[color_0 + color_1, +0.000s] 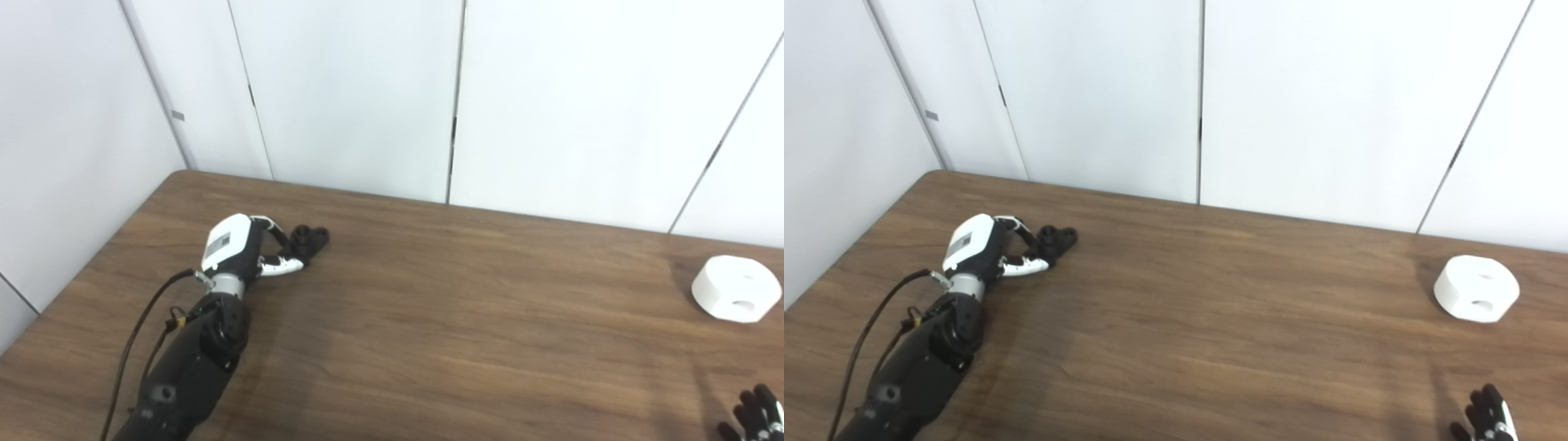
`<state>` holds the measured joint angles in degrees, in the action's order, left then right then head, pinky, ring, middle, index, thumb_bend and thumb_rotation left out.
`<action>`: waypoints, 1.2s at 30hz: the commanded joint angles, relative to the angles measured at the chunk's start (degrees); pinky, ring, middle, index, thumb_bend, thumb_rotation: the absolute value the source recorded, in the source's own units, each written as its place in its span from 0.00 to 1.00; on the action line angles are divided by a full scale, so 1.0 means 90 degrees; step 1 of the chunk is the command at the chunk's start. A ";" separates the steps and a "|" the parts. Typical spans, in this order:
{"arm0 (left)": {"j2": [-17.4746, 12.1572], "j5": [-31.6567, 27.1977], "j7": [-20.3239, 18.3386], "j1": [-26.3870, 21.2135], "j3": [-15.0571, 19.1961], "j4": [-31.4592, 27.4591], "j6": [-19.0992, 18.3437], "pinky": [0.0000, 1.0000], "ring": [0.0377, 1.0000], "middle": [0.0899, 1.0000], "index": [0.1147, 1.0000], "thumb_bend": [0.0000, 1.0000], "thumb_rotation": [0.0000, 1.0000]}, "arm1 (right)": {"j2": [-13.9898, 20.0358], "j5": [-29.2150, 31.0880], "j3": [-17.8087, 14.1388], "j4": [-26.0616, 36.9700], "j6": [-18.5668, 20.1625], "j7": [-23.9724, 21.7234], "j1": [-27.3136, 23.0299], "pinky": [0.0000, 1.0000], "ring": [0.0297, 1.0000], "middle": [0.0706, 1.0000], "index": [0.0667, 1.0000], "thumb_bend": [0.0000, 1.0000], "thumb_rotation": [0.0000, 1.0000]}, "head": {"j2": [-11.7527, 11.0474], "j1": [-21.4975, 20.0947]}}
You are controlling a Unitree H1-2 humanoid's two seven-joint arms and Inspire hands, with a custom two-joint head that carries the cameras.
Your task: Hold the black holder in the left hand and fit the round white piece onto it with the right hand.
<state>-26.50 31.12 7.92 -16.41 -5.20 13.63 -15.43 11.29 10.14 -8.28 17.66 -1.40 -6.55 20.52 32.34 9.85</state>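
The black holder (311,237) lies on the wooden table (465,306) at the back left. My left hand (245,248) rests just to the left of it, fingers (277,231) and thumb (283,266) apart, their tips at the holder's near side; no firm hold shows. The round white piece (737,288), with holes in its top and side, sits alone at the far right of the table. Only the dark fingertips of my right hand (1485,416) show at the bottom right corner, spread and holding nothing, well in front of the white piece.
White wall panels (367,92) stand close behind the table's far edge and along its left side. A black cable (131,343) loops beside my left forearm.
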 commanded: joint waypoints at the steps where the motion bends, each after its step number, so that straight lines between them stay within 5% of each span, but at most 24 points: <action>1: 0.0023 -0.0150 -0.0364 0.0042 -0.0077 -0.0361 -0.0032 0.79 0.90 0.81 0.42 0.51 0.06 | 0.0002 -0.0121 0.0039 0.0047 0.0191 0.0038 0.0116 1.00 1.00 0.99 1.00 0.63 1.00 | 0.0012 -0.0004; 11: 0.0125 -0.0130 -0.1720 0.0831 -0.0544 -0.2405 -0.0675 0.76 0.89 0.84 0.43 0.51 0.07 | -0.0106 -0.0412 0.0159 0.0180 0.0295 0.0137 0.0085 1.00 0.99 0.98 1.00 0.64 1.00 | 0.0142 -0.0263; 15: 0.0211 -0.0134 -0.1925 0.1138 -0.0807 -0.2945 -0.0569 0.84 0.91 0.85 0.43 0.51 0.07 | -0.0159 -0.0543 0.0233 0.0214 0.0311 0.0177 0.0054 1.00 0.98 0.98 1.00 0.63 1.00 | 0.0282 -0.0538; 22: 0.0336 -0.0095 -0.2317 0.1574 -0.1261 -0.3676 -0.0556 0.78 0.92 0.86 0.43 0.50 0.07 | -0.0278 -0.0754 0.0368 0.0431 0.0418 0.0286 0.0095 1.00 0.96 0.95 0.99 0.64 1.00 | 0.0615 -0.1079; 27: 0.0323 0.0044 -0.2398 0.1821 -0.1629 -0.3942 -0.0093 0.76 0.90 0.85 0.43 0.50 0.07 | -0.0355 -0.0907 0.0493 0.0587 0.0519 0.0316 0.0099 1.00 0.96 0.95 1.00 0.64 1.00 | 0.0930 -0.1385; 36: 0.0646 0.0581 -0.2619 0.2257 -0.2255 -0.4308 -0.0139 0.77 0.92 0.86 0.43 0.51 0.07 | -0.0492 -0.0999 0.0706 0.0846 0.0854 0.0457 -0.0011 1.00 0.96 0.96 1.00 0.65 1.00 | 0.1345 -0.1680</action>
<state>-21.39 36.94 -11.63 2.08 -23.00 -24.92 -17.05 8.06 1.25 -2.85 23.92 5.22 -1.99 20.53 44.38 -5.27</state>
